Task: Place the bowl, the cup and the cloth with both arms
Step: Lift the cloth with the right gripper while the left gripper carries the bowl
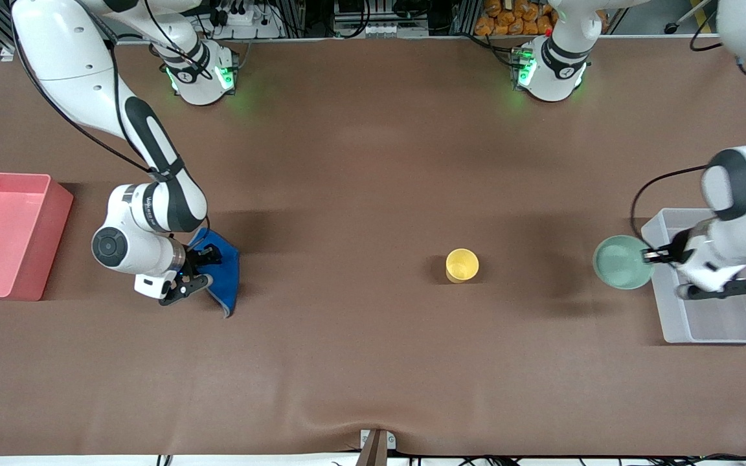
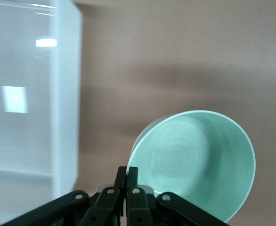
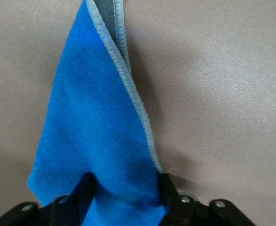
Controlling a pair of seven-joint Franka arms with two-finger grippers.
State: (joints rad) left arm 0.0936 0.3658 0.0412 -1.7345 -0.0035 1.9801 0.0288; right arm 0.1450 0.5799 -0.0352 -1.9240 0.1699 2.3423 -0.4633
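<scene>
My left gripper (image 1: 653, 256) is shut on the rim of the mint-green bowl (image 1: 620, 262), which hangs above the table right beside the clear bin. In the left wrist view the fingers (image 2: 133, 175) pinch the rim of the tilted bowl (image 2: 194, 157). The yellow cup (image 1: 462, 265) stands upright near the table's middle, with neither gripper touching it. My right gripper (image 1: 199, 268) is down on the blue cloth (image 1: 227, 275), toward the right arm's end. Seen from the right wrist, its fingers (image 3: 87, 184) stand on either side of a bunched fold of the cloth (image 3: 95, 117).
A clear plastic bin (image 1: 716, 323) sits at the left arm's end of the table, partly under that arm; its wall (image 2: 65, 94) shows beside the bowl. A pink bin (image 1: 4, 233) sits at the right arm's end, beside the cloth.
</scene>
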